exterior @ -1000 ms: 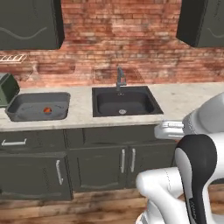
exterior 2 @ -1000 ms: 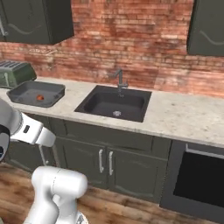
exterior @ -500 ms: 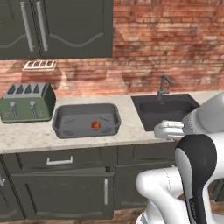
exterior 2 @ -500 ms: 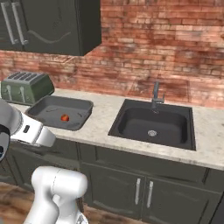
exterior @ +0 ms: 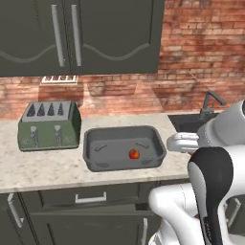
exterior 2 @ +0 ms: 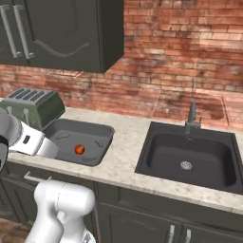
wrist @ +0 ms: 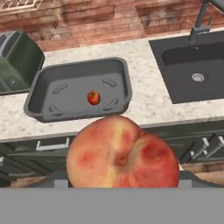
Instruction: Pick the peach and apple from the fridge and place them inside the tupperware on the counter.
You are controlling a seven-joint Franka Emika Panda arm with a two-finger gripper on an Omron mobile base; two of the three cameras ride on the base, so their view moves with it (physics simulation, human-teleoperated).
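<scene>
Jaws clenched on the round pink-yellow peach (wrist: 123, 154), which sits right up against the hand camera. Small red apple (exterior: 134, 154) lies inside the shallow dark grey rectangular tupperware (exterior: 94, 158) on the speckled beige bench (exterior: 43, 167), between green toaster (exterior: 49, 125) and black sink (exterior 2: 190, 157).

A green four-slot toaster (exterior: 49, 125) is standing on the speckled light stone counter (exterior: 43, 170) near its back edge, against the red brick wall (exterior 2: 190, 57). A black sink basin (exterior 2: 190, 159) is sitting sunk into the counter well to the right of the toaster, with a dark faucet (exterior 2: 191, 118) rising at its back edge. Dark upper cabinets (exterior: 81, 33) with long metal handles are hanging above the toaster, and dark lower cabinets (exterior: 86, 215) are running beneath the counter's front edge.
</scene>
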